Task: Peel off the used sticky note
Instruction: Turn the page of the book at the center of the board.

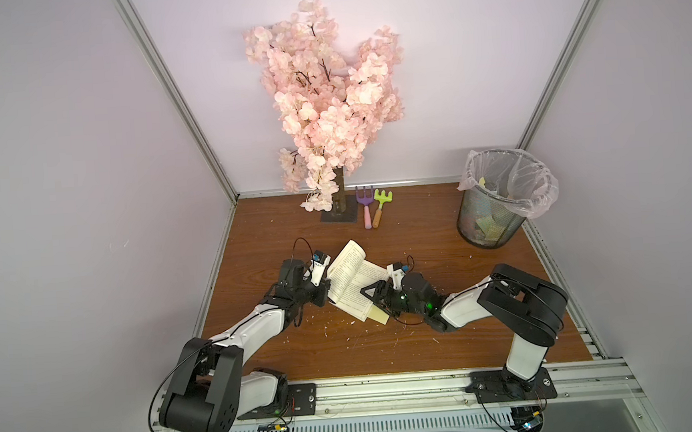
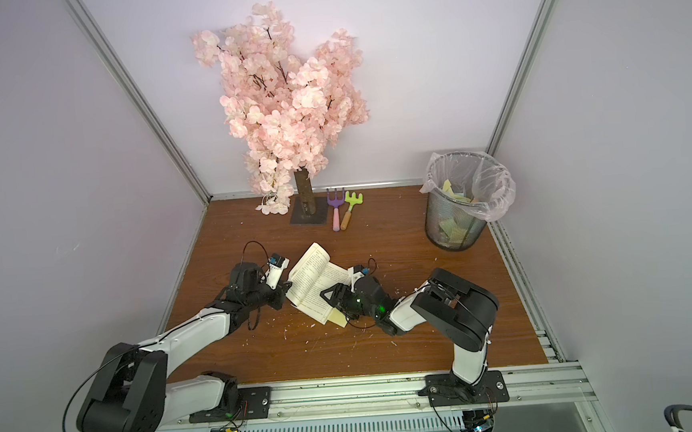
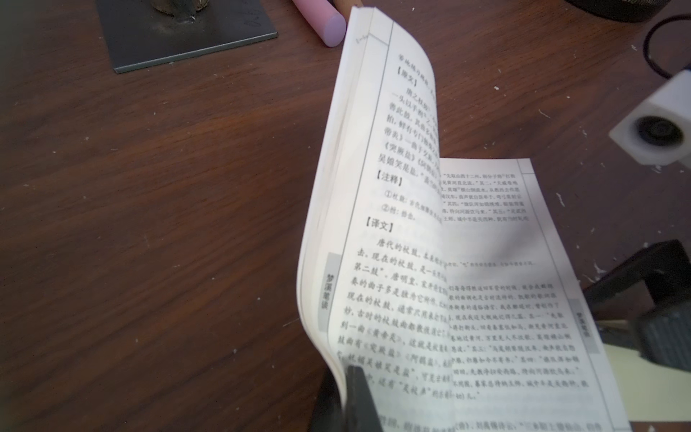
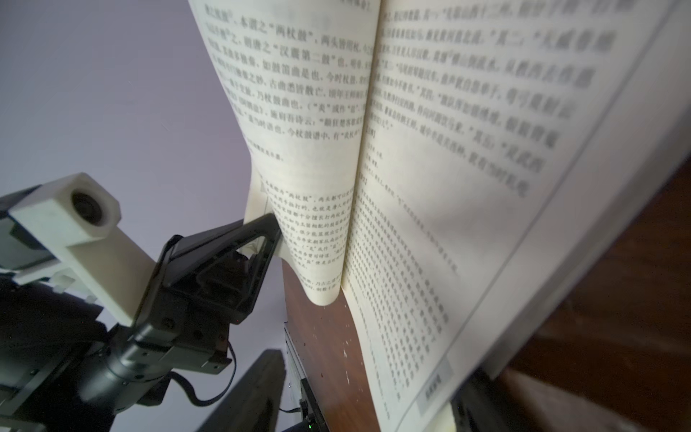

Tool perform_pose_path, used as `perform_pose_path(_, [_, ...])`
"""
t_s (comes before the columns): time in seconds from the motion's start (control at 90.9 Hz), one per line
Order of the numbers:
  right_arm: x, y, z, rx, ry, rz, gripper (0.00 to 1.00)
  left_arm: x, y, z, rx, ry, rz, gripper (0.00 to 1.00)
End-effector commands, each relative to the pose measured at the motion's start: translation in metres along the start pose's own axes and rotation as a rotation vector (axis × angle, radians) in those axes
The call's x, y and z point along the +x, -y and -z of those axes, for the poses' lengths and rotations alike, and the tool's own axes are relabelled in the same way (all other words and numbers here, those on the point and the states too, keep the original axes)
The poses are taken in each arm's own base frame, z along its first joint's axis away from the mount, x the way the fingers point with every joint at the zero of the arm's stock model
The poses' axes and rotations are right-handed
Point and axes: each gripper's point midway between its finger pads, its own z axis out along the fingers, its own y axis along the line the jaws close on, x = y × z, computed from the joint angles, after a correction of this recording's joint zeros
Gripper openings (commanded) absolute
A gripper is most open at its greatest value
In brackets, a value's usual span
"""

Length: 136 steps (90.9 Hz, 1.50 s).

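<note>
Progress: early, I'd say, since left tool [image 1: 327,284] is pinched shut on lifted pages of the book [image 1: 350,277], right tool [image 1: 377,302] sits wide open and empty at the book's near corner, right where the yellow note [image 1: 378,317] pokes out, not peeled yet, so grab and pull remain.
</note>
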Motion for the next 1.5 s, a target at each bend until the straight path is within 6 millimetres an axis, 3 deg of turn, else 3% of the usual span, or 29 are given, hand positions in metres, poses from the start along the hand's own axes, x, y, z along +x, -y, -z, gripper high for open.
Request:
perform_pose_path(0.0, [-0.008,-0.006,-0.005,-0.010,0.008,0.026,0.70,0.018,0.003,-0.001,0.026,-0.064,0.007,0.02])
perform_pose_path(0.22, [-0.022,-0.003,-0.008,0.012,0.023,0.062,0.71,0.015,0.013,0.001,0.082,-0.063,-0.037,0.02])
perform_pose_path(0.451, [-0.037,-0.027,-0.016,-0.003,0.030,0.118,0.73,0.011,0.036,0.005,0.188,-0.125,-0.131,0.04])
perform_pose_path(0.583, [-0.044,-0.038,-0.015,-0.020,0.044,0.129,0.75,0.013,0.055,0.010,0.244,-0.158,-0.189,0.15])
perform_pose_path(0.781, [-0.049,-0.046,-0.008,-0.030,0.060,0.139,0.77,0.017,0.078,0.019,0.352,-0.208,-0.229,0.48])
perform_pose_path(1.156, [-0.046,-0.056,0.025,-0.060,0.096,0.140,0.82,0.010,0.079,0.019,0.359,-0.207,-0.227,0.51])
perform_pose_path(1.31, [-0.046,-0.052,0.018,-0.050,0.080,0.148,0.84,0.014,0.086,0.022,0.401,-0.218,-0.219,0.57])
perform_pose_path(1.398, [-0.043,-0.049,0.009,-0.061,0.062,0.133,0.84,0.016,0.090,0.025,0.426,-0.235,-0.225,0.68])
perform_pose_path(1.486, [-0.042,-0.044,0.002,-0.071,0.054,0.110,0.84,0.016,0.093,0.031,0.442,-0.246,-0.238,0.93])
